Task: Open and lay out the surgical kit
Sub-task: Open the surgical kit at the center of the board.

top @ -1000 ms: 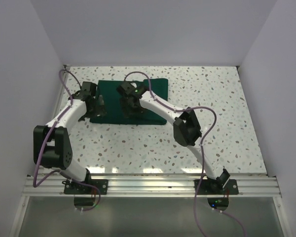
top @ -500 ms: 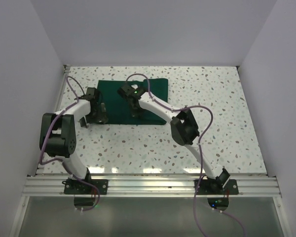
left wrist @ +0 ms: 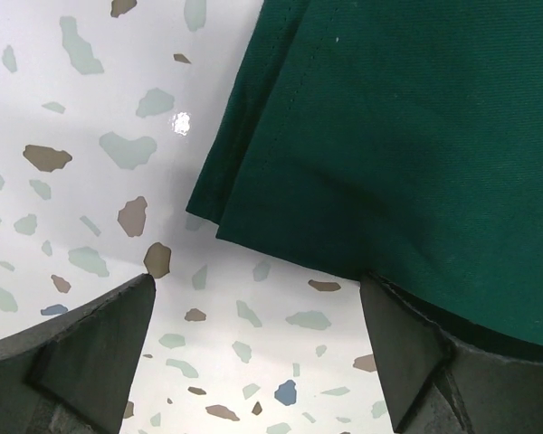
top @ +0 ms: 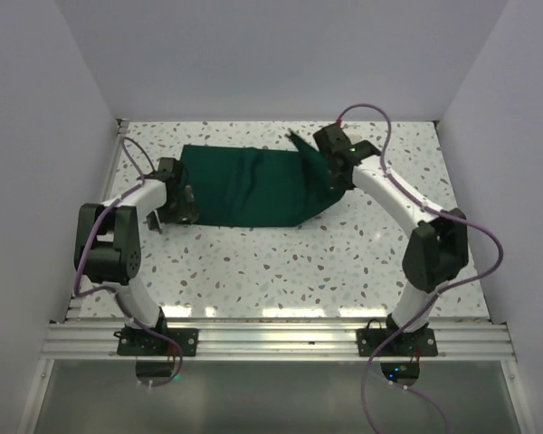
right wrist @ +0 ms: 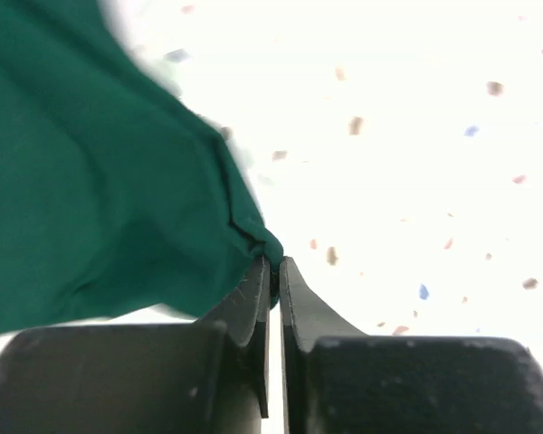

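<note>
Green cloth wrap [top: 253,190], top view: stretched between both pincers, right end bunched in the right pincer [top: 333,174], left edge at the left pincer [top: 183,201]. Left wrist view: fingers spread, folded cloth edge just ahead, lying on speckled table [left wrist: 72,136]. Right wrist view: fingers pressed together, pinching a cloth corner

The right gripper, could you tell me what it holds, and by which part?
The right gripper pinches the green cloth wrap by a fold at its edge.
</note>
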`<control>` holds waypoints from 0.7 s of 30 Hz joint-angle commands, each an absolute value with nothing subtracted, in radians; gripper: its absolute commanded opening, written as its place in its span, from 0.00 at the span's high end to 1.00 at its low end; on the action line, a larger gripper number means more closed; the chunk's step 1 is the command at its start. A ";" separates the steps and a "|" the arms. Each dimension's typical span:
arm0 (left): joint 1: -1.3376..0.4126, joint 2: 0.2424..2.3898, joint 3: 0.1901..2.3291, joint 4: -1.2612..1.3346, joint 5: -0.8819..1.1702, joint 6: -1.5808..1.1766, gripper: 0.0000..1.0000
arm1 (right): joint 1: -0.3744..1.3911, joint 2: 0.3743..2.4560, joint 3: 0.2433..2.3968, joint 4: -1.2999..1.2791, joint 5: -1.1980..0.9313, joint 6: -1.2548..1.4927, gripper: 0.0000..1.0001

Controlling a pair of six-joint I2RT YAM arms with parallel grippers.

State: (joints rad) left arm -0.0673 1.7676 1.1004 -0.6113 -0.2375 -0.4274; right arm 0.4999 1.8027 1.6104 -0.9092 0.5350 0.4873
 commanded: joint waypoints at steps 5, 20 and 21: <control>-0.057 1.804 1.123 -0.629 -0.285 -0.434 0.02 | 0.414 1.782 1.459 -1.025 0.710 0.609 0.02; -0.117 1.628 1.101 -0.709 -0.239 -0.459 0.03 | 0.318 1.893 1.734 -0.742 0.454 0.428 0.09; -0.132 1.618 1.101 -0.715 -0.239 -0.462 0.04 | 0.313 1.935 1.782 -0.765 0.456 0.431 0.11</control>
State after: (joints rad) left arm -0.1005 1.6787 1.1069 -0.6811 -0.2390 -0.4347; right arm 0.3241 1.8503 1.6360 -0.8387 0.4889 0.4664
